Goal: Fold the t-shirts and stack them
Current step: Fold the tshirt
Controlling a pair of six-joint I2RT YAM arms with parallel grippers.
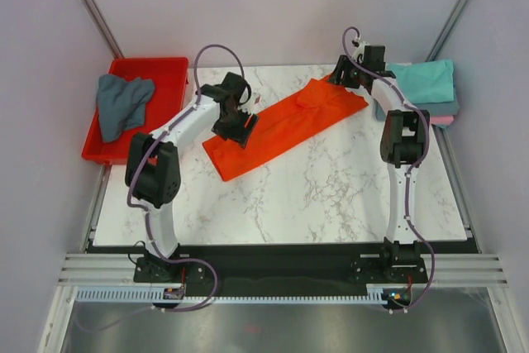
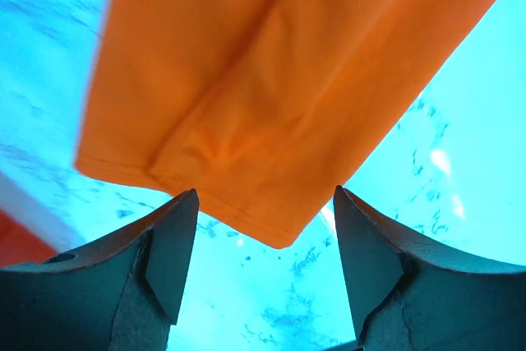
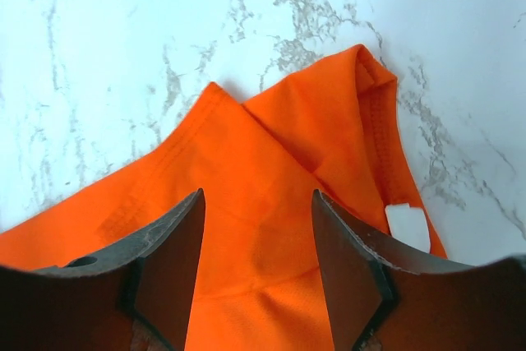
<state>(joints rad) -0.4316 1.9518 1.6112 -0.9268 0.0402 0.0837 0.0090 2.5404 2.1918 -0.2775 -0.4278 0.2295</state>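
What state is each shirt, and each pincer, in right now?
Orange shirt: folded into a long strip, flat on the table.
Grey shirt: crumpled in the red tray.
Teal shirt: folded, topping the side stack.
Left pincer: open, empty, over the hem end.
Right pincer: open, empty, over the collar end.

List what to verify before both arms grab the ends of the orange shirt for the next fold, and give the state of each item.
1. Left gripper open: ok, fingers apart above the hem end of the orange-red cloth t-shirt.
2. Right gripper open: ok, above the collar end, near the white label.
3. Shirt lies as a long folded strip on the white marble table: ok.
4. Fingertips touching the cloth: cannot tell.
5. Stack of folded shirts, teal on top, apart from the strip: ok.
6. Grey-blue shirt folded: not ok, crumpled in the red plastic tray.
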